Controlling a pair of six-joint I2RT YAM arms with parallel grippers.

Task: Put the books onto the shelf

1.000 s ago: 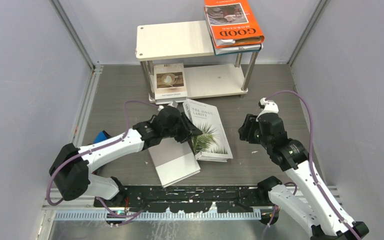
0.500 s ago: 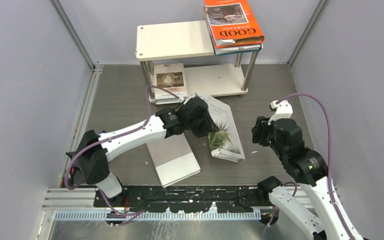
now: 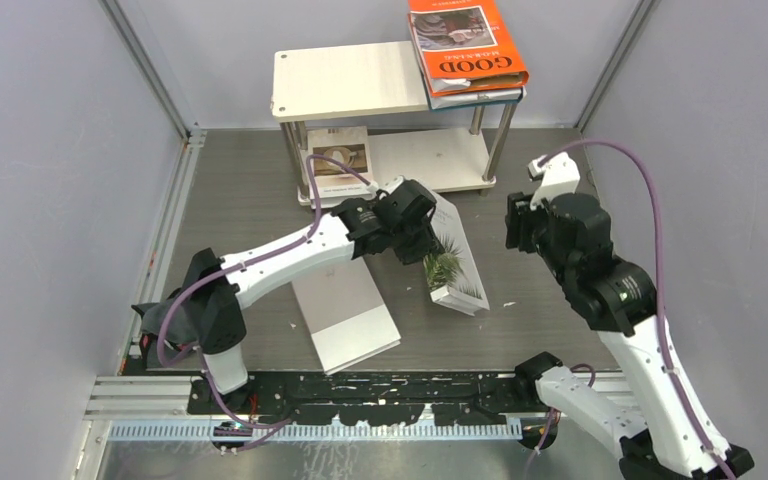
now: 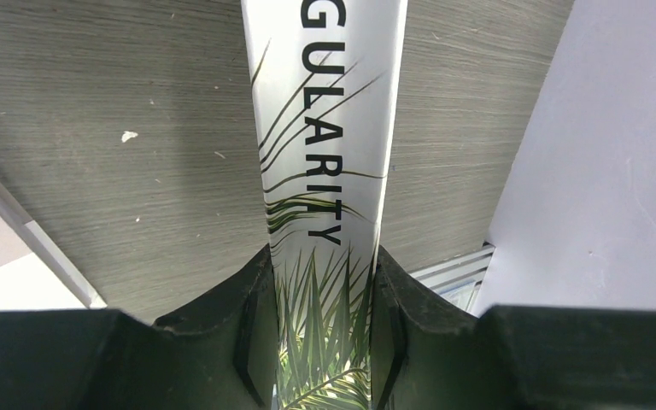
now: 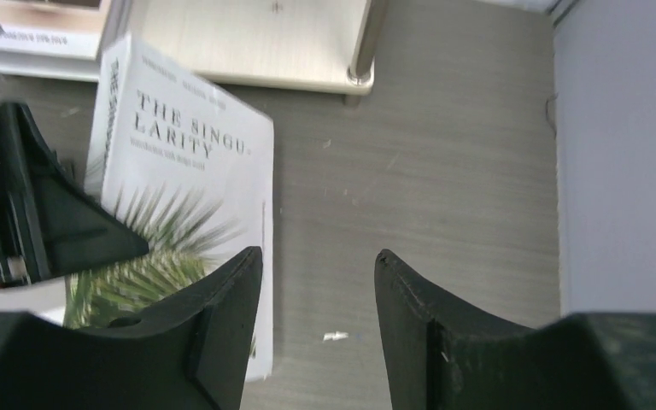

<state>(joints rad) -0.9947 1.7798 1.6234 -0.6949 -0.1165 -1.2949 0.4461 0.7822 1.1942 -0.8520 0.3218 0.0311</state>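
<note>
My left gripper (image 4: 323, 282) has the palm-leaf book (image 4: 329, 128)
It's pinched at one edge and steeply tilted, just in front of the shelf (image 3: 350, 80); my right gripper (image 5: 318, 282) hangs part-open and empty beside it.

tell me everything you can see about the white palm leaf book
The white palm leaf book is a thick book: glossy white cover, green palm fronds, black title THE SINGULARITY. It is tilted up on one long edge, not flat, over the grey table in front of the shelf. The left tool is shut on it, one finger on each cover.
</note>
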